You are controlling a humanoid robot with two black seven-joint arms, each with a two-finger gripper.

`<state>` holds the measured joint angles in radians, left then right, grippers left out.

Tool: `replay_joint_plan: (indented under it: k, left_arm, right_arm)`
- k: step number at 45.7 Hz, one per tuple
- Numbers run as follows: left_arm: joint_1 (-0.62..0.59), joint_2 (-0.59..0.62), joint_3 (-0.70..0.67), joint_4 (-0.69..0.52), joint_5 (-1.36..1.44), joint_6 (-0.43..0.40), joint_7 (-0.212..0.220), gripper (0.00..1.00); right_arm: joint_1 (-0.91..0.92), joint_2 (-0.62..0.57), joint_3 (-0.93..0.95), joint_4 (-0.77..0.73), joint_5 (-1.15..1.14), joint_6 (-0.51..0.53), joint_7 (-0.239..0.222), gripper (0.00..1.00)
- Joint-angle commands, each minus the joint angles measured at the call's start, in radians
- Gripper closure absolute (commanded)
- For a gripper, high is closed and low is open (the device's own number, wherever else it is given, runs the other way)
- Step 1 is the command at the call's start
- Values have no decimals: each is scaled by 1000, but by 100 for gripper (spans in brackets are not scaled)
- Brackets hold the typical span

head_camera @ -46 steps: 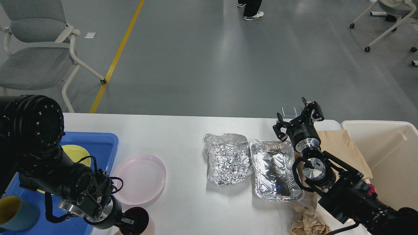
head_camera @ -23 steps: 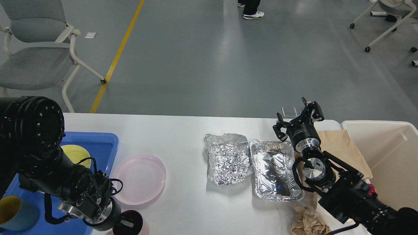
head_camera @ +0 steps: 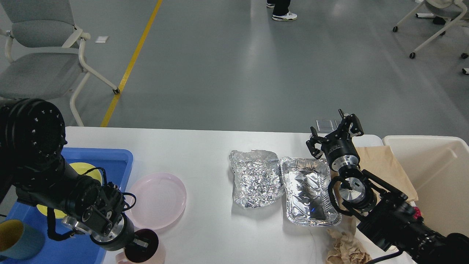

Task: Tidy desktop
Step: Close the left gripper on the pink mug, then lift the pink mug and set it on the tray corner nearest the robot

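The desktop (head_camera: 205,154) spans the view's lower half. Right gripper (head_camera: 335,134) is held w/ fingers spread, empty, just beyond the foil tray (head_camera: 309,190). Left gripper (head_camera: 141,245), well left of the tray, is seen at a pink mug (head_camera: 144,240); grip can't be told.

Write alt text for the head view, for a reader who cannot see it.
A white desktop holds a pink plate, a crumpled foil sheet and a foil tray side by side, with brown paper at right. The right gripper hovers open past the foil tray; the left gripper is low at a pink mug, by a blue tray.
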<state>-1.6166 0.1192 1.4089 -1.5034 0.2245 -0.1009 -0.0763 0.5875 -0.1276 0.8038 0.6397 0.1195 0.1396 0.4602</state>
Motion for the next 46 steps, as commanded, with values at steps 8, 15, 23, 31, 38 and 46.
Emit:
replay_joint_plan:
  k: [8,15,23,31,38,46]
  left_arm:
    - [-284,167,15,-1,6,-302,-50,100]
    - [-437,269,33,0,30,-537,-95,100]
    - [-457,309,76,0,111,-576,-128,100]
    - [-332,329,107,2,142,-389,-126,100]
    - [-143,330,143,23,148,-172,-114,100]
    - [-59,344,159,34,148,-52,-117,100]
  right_arm:
    - [0,-1,0,0,0,0,0,0]
    - [0,0,0,0,0,0,0,0]
    - [0,0,0,0,-1,0,0,0]
    - [0,0,0,0,0,0,0,0]
    - [0,0,0,0,0,0,0,0]
    - [0,0,0,0,0,0,0,0]
